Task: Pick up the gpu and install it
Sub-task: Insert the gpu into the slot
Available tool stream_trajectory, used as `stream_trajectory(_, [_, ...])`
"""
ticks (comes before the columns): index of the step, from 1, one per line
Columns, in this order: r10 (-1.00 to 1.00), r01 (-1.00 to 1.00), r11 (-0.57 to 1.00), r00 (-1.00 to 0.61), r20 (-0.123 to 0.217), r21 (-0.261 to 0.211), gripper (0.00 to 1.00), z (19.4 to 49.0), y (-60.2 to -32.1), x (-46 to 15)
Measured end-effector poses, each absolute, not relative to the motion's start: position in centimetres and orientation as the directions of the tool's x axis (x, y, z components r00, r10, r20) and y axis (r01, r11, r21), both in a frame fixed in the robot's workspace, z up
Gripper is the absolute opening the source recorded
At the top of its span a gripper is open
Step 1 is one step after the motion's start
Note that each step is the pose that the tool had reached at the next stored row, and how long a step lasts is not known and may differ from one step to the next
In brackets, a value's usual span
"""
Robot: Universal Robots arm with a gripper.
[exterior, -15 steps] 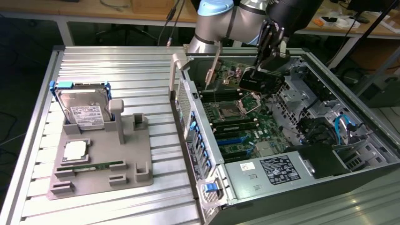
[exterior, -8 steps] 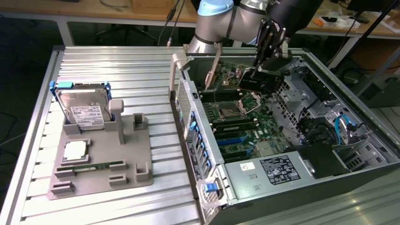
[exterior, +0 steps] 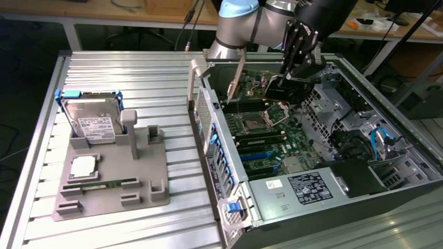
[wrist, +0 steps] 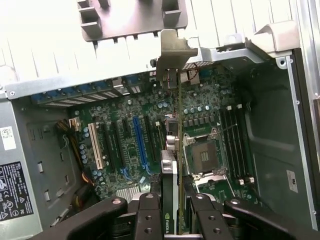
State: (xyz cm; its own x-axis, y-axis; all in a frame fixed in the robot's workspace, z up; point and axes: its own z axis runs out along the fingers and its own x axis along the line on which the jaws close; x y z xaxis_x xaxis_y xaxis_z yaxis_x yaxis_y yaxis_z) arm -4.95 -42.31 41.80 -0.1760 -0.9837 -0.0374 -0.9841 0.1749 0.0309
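step: install, card in transit | claw (wrist: 175,216): clamped on the gpu (wrist: 170,172) | gpu: edge-on in the claw, hanging over the motherboard (wrist: 125,115) inside the open case (exterior: 207,119), bracket at the end away from the claw | judgement: keep card parallel to its slot, bracket at the rear wall, lower straight without tilt

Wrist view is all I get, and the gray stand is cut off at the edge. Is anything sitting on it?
Observer: Yes. A hard drive with blue rails stands upright in the stand.
Operator: Is that the only thing there?
Observer: No. A green memory stick lies flat on it, next to a silver chip.
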Motion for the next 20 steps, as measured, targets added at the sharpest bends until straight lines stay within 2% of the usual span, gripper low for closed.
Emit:
stream_trajectory(10, [-0.996, -0.997, 0.075, -0.076, -0.037, 0.031, 0.27, 41.79, -42.31, -4.95])
stream_trajectory(20, [-0.997, -0.997, 0.069, -0.070, -0.037, 0.031, 0.27, 41.67, -42.31, -4.76])
